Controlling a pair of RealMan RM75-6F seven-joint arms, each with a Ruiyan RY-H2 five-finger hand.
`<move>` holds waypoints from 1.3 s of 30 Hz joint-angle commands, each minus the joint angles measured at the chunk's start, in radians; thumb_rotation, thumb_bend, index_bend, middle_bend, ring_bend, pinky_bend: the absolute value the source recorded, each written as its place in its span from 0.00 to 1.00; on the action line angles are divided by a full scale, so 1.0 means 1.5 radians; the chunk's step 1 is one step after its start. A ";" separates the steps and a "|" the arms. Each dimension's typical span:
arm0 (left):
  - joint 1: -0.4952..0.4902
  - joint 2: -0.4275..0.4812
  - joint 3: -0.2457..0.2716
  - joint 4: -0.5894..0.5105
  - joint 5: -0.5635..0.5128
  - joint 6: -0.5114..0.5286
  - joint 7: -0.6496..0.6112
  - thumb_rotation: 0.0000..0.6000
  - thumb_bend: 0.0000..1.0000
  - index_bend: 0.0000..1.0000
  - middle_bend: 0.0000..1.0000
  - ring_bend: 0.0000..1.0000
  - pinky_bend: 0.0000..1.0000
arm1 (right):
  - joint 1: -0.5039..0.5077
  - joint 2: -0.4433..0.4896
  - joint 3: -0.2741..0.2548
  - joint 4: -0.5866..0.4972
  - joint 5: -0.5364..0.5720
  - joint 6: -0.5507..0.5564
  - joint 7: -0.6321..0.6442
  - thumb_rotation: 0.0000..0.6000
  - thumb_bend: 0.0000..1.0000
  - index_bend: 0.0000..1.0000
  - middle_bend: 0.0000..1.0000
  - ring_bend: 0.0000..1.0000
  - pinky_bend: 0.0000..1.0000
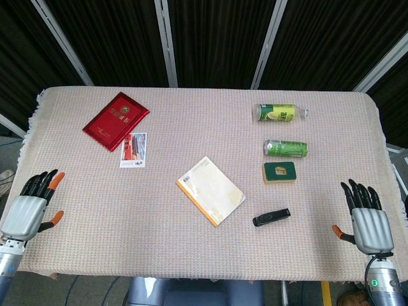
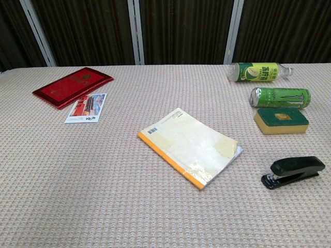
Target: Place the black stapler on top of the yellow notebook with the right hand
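Stapler (image 1: 271, 218) inboard of empty, spread right hand (image 1: 365, 220): likely rigid, dense, smooth; pinch mid-body across long sides, then notebook (image 1: 211, 190).

Bare cloth between right robot hand (image 1: 368, 224) and stapler (image 1: 271, 218); sponge (image 1: 280, 172) near behind.

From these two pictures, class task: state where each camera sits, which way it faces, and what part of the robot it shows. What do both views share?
Head view: mounted high, looking steeply down over the whole table; shows the left hand and right hand, both open, at the near edge.
Chest view: mounted lower, looking forward across the tabletop toward the dark curtains; no part of the robot shows.
Shared: the yellow notebook, black stapler, sponge, can, bottle, red booklet.
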 commanded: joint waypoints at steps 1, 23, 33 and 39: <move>0.001 0.000 0.000 0.001 -0.001 0.001 -0.001 1.00 0.30 0.00 0.00 0.00 0.08 | 0.002 -0.002 0.000 0.001 0.001 -0.002 -0.004 1.00 0.14 0.00 0.00 0.00 0.00; -0.004 0.009 -0.002 -0.008 0.012 0.004 -0.027 1.00 0.30 0.00 0.00 0.00 0.08 | 0.037 -0.063 -0.042 -0.013 -0.032 -0.076 -0.096 1.00 0.14 0.03 0.07 0.00 0.00; -0.005 0.010 -0.002 -0.001 0.007 -0.002 -0.035 1.00 0.30 0.00 0.00 0.00 0.08 | 0.104 -0.156 -0.034 0.006 -0.021 -0.169 -0.149 1.00 0.17 0.15 0.18 0.07 0.12; -0.006 0.010 -0.004 0.000 0.003 -0.004 -0.038 1.00 0.30 0.00 0.00 0.00 0.08 | 0.131 -0.173 -0.022 0.020 0.002 -0.200 -0.153 1.00 0.17 0.16 0.20 0.09 0.14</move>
